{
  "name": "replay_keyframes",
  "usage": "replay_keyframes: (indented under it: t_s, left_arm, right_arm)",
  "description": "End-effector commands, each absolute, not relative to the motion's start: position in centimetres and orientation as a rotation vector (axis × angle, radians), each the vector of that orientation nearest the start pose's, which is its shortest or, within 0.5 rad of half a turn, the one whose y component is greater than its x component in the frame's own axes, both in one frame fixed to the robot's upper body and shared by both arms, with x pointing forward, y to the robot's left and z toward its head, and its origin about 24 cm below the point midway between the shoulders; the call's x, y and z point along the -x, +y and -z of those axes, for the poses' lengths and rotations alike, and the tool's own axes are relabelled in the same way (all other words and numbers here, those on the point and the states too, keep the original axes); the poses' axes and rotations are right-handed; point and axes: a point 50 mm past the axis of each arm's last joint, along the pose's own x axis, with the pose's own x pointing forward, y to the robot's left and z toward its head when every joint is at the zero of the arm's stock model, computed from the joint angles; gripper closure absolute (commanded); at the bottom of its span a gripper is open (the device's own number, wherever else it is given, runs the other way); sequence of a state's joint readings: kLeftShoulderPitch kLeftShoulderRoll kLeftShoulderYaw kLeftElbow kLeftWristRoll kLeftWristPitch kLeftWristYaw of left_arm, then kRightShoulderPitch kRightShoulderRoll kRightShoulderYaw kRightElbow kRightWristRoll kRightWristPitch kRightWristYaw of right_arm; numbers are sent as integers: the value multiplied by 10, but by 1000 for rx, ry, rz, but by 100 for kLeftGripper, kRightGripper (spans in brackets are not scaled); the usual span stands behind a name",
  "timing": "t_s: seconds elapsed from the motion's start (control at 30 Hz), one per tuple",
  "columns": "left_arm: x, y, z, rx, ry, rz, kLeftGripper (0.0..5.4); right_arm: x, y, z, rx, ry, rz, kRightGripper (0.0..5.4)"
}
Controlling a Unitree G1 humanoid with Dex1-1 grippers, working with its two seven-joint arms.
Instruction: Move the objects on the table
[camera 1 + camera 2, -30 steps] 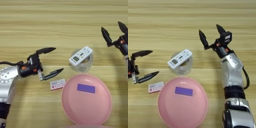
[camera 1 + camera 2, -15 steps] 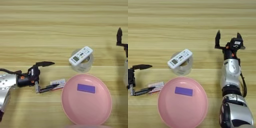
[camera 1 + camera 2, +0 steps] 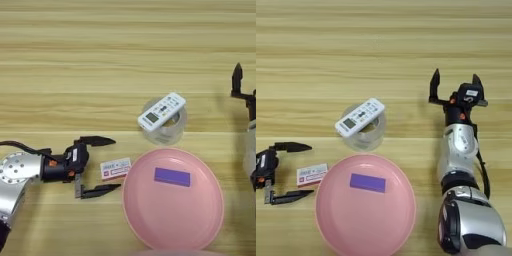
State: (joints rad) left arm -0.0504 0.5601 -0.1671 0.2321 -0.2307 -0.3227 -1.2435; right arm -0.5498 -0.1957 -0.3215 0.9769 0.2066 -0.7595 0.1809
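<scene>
A small white-and-red packet (image 3: pixel 115 168) lies flat on the wooden table (image 3: pixel 100 60), just left of a pink plate. My left gripper (image 3: pixel 116 164) is open, low over the table, with one black finger beyond the packet and one in front of it, their tips level with it. A white remote (image 3: pixel 161 111) with a small screen rests slanted on top of a clear round container (image 3: pixel 167 131). My right gripper (image 3: pixel 455 76) is open and nearly level at the right, well apart from the remote, holding nothing.
A pink plate (image 3: pixel 175 220) sits at the front centre with a purple rectangular piece (image 3: pixel 172 176) lying in it. The right arm (image 3: pixel 458 150) runs along the table's right side.
My left gripper has come nearer and to the right, so its open fingers now straddle the packet. My right gripper has drawn back to the right and turned to point straight to the back. The objects have stayed put.
</scene>
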Motion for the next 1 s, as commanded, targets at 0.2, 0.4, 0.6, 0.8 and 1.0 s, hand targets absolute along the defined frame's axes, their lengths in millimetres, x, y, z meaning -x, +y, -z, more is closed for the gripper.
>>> replay_keyframes:
  t_s: [0.2, 0.4, 0.6, 0.8, 1.0]
  left_arm:
    - [-222, 193, -28, -401, 141, 1351, 119]
    - [-223, 194, -25, -410, 162, 1351, 180]
    - [-216, 192, -14, -411, 242, 1406, 241]
    - [-211, 190, -5, -424, 310, 1467, 290]
    - [-213, 189, -4, -433, 318, 1470, 342]
  right_arm:
    - [-331, -231, -76, -80, -436, 147, 0]
    - [-332, -226, -84, -83, -477, 127, 0]
    - [-331, -221, -99, -106, -556, 103, 0]
    - [-326, -213, -123, -126, -661, 65, 0]
    - [-319, -207, -141, -142, -719, 37, 0]
